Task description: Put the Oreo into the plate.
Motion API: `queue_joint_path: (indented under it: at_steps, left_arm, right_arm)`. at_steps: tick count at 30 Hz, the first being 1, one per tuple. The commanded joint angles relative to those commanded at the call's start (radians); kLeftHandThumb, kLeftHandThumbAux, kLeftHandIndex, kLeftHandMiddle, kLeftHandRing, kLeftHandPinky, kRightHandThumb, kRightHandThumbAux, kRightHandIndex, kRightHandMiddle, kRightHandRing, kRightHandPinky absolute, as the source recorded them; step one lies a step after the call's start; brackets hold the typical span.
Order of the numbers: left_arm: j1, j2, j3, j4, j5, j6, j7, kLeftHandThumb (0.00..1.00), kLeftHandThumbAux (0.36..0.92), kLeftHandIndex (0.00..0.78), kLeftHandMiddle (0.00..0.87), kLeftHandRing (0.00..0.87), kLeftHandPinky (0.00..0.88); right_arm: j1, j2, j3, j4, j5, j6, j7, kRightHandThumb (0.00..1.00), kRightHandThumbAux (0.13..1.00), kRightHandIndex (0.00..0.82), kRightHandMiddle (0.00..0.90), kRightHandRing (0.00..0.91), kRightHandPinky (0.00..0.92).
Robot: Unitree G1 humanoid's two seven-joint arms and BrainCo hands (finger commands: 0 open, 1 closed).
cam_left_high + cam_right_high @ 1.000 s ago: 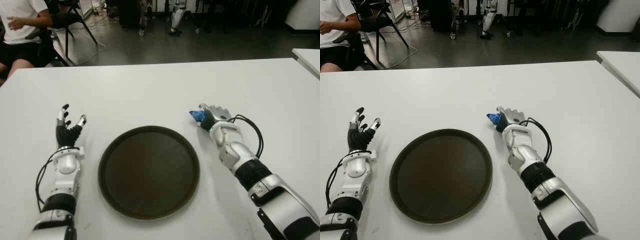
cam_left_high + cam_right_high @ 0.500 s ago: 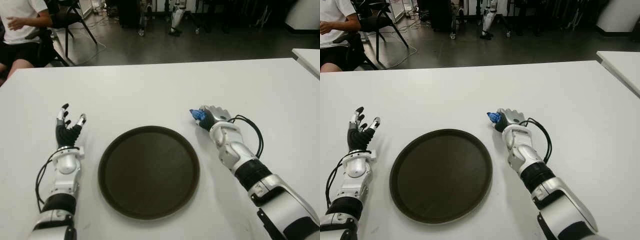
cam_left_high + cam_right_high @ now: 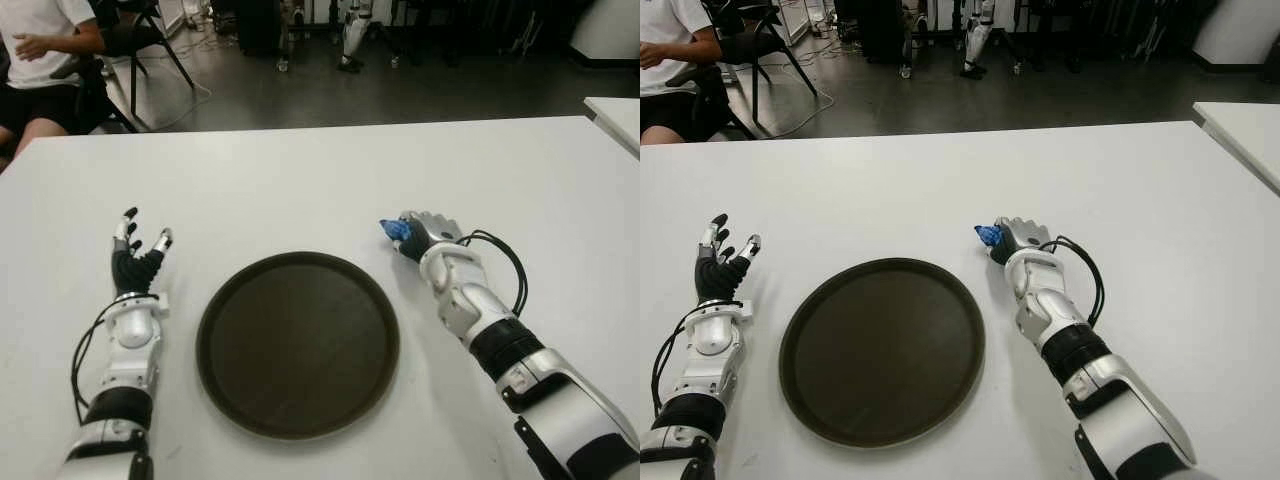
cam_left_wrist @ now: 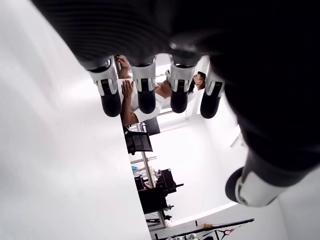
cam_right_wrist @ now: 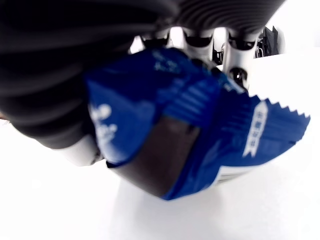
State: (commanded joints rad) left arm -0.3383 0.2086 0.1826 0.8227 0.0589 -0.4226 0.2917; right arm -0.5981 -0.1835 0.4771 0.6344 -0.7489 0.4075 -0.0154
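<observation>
- Your right hand [image 3: 428, 232] has its fingers curled around the blue Oreo packet [image 5: 190, 145], and the right wrist view shows the wrapper pinched in close against the palm with its crimped end sticking free.
- In the eye views only a small blue corner of the packet shows past the fingers, so I judge the grip is on the body of the pack, not on the loose foil; keep that closure as it is.
- The hand sits low on the white table [image 3: 300, 180], just beyond the far right edge of the round dark plate [image 3: 298, 342]; I cannot tell whether the packet touches the table.
- Lift first so the packet clears the raised rim, then bring the hand towards you and to your left until it is over the dark middle.
- Lower before you let go; a release from height could let a light packet skid to the rim.
- Your left hand [image 3: 136, 255] shows to the left of the plate, fingers spread and holding nothing; leave it there, clear of the path.
</observation>
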Motion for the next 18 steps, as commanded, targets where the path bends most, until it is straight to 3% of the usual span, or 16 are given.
queue_joint_path:
  at_steps: [10,18]
  left_arm:
    - [0.005,-0.001,0.000,-0.010,0.000,0.009,-0.002,0.035,0.663,0.026,0.017,0.000,0.008]
    - [0.003,0.010,-0.012,-0.003,0.027,0.016,0.015,0.002,0.637,0.034,0.019,0.000,0.003]
  right_arm:
    - [0.010,0.006,-0.019,-0.003,0.012,-0.015,-0.046,0.703,0.721,0.435,0.752,0.752,0.753]
    - [0.022,0.041,-0.067,0.008,0.037,-0.042,-0.211,0.705,0.719,0.439,0.778,0.784,0.786]
